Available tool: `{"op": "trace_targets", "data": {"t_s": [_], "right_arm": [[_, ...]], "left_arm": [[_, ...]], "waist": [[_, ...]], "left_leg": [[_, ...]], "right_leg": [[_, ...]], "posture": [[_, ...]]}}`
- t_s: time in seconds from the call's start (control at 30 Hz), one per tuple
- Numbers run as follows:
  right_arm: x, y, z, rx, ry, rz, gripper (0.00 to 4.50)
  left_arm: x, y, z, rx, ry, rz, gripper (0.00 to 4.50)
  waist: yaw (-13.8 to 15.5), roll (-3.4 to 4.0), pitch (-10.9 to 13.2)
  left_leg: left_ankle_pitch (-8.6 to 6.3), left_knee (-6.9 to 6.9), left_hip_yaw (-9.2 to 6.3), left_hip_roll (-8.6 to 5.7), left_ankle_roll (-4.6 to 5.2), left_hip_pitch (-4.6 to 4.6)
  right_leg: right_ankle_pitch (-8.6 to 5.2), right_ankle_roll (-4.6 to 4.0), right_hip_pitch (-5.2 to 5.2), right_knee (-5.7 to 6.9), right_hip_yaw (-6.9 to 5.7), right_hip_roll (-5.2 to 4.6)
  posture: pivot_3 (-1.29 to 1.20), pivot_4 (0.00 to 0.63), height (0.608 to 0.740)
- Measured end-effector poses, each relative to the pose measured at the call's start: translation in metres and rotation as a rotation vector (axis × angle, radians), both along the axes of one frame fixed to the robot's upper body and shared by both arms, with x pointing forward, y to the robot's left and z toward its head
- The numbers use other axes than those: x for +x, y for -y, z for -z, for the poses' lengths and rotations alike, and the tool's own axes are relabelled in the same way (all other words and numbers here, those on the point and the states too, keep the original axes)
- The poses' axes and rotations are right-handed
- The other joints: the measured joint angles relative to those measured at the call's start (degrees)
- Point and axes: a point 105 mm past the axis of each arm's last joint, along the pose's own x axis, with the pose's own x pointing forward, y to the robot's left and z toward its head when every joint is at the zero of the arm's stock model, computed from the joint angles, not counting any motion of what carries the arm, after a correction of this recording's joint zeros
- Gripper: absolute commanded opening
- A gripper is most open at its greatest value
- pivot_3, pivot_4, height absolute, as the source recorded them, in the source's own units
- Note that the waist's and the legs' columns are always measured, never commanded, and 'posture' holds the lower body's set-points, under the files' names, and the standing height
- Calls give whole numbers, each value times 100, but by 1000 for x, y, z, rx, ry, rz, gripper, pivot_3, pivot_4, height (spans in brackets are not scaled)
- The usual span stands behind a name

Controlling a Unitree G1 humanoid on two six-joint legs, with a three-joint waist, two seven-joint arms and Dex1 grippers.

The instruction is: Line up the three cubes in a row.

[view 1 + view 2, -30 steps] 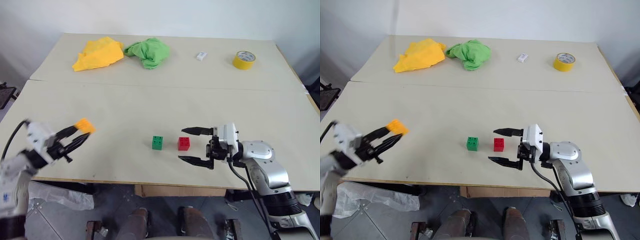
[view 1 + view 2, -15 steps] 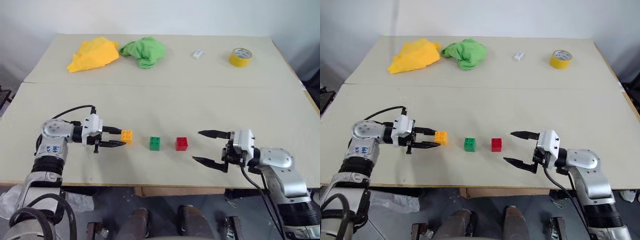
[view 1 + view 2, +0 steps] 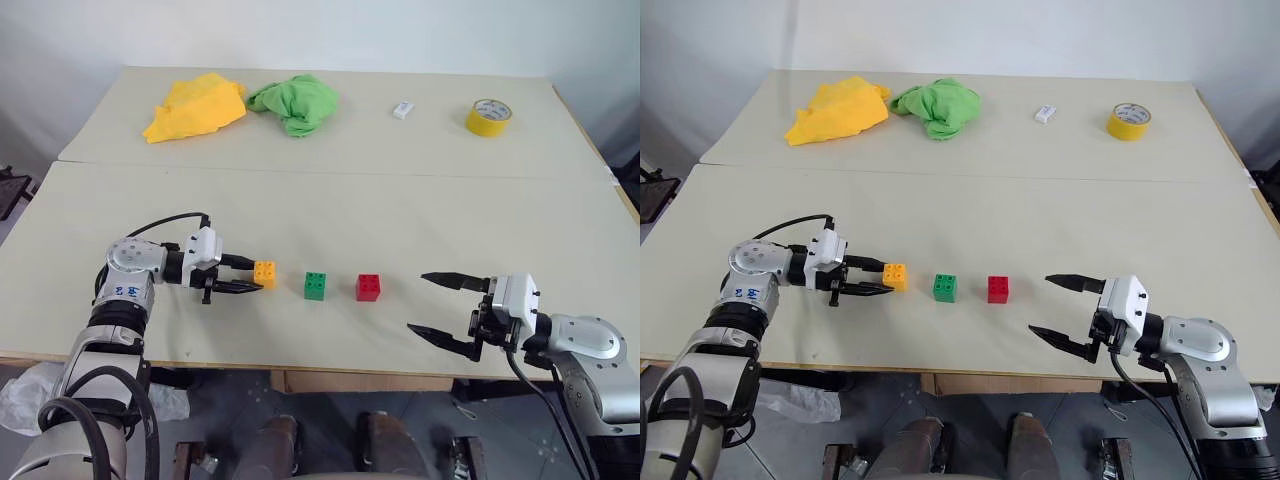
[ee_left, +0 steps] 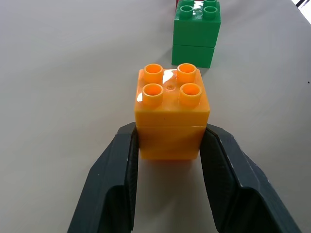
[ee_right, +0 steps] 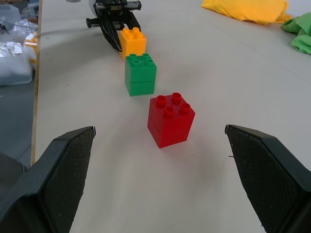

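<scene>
Near the table's (image 3: pixel 330 205) front edge, orange-yellow cube (image 3: pixel 265 272), green cube (image 3: pixel 316 285) and red cube (image 3: pixel 368 287) in a left-to-right row, studs up, left gripper (image 3: pixel 252 275) fingers flanking the orange-yellow cube, right gripper (image 3: pixel 432 304) spread wide on bare tabletop beside the red cube.

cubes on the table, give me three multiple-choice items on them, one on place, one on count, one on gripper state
1. Which cube sits in the middle of the row?
A. red
B. green
C. orange
2. How many cloths lie at the table's far edge?
A. two
B. one
C. four
3. How is the right gripper?
A. shut on the red cube
B. shut on nothing
C. open, holding nothing

Answers:
1. B, the green cube stands between the orange cube and the red cube.
2. A, a yellow cloth and a green cloth.
3. C, the right gripper has its fingers spread wide, apart from the red cube.
</scene>
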Motion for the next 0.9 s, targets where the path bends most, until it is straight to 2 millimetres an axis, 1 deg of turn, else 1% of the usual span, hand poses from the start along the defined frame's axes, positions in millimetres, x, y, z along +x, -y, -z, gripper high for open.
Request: {"op": "trace_targets", "data": {"t_s": [0.07,0.2,0.23,0.27,0.37,0.43,0.53,0.6,0.7,0.8,0.9], "right_arm": [[0,0,0,2,-1,-3,4500],[0,-1,-2,-6,4,-17,4500],[1,-2,-3,-7,9,-24,4500],[2,-2,-5,-8,17,-29,4500],[6,-3,-14,-17,45,-49,4500],[9,-1,-17,-21,52,-54,4500],[12,0,-24,-19,54,-70,4500],[14,1,-28,-50,31,-90,4500],[14,-2,-35,-79,24,-133,4500],[16,-6,-39,-82,36,-155,4500],[21,-4,-38,-84,34,-145,4500]], "left_arm": [[-2,1,6,12,-35,5,3062],[-5,-1,6,21,-17,11,4243],[-6,-4,6,16,-7,4,4469],[-7,-8,3,7,5,-9,4469],[-13,-29,-12,-27,57,-64,4469],[-21,-45,-24,-47,81,-104,4469],[-35,-57,-34,-58,82,-127,4469],[-38,-60,-40,-56,102,-156,4469],[-41,-63,-50,-12,122,-181,4469],[-39,-58,-59,-6,146,-188,4469],[-37,-57,-61,-18,146,-216,4469]], "waist": [[1,-1,1],[4,-1,1],[-1,-1,1],[-21,-1,1],[-105,-3,2],[-110,-3,2],[-100,-2,3],[-71,-2,3],[-34,-2,4],[-25,-2,4],[-48,-2,4]], "left_leg": [[0,0,0,0,0,-1],[0,1,0,1,0,-1],[0,1,0,2,0,-1],[0,0,0,5,0,-1],[0,-4,0,16,-7,-1],[-1,-7,-1,19,-8,0],[-1,-5,-2,17,-8,0],[-1,0,-11,15,-8,-1],[-1,0,-20,13,-7,-1],[-1,-2,-19,11,-7,-1],[-1,-4,-19,12,-8,-1]], "right_leg": [[0,0,-1,0,0,0],[0,0,-1,0,2,-2],[0,0,-2,0,2,-3],[0,0,-3,-1,5,-7],[0,-1,-5,-3,8,-12],[-1,-2,-5,-3,15,-12],[-1,-2,-2,-4,37,-18],[-1,-2,2,-5,46,-18],[-1,-3,8,-10,45,-19],[-1,-3,7,-10,45,-19],[-1,-3,5,-8,44,-17]], "posture": [[0,150,740],[0,150,740],[0,150,740],[0,150,740],[0,150,740],[0,150,740],[0,150,740],[0,150,740],[0,150,740],[0,150,740],[0,150,740]]}}
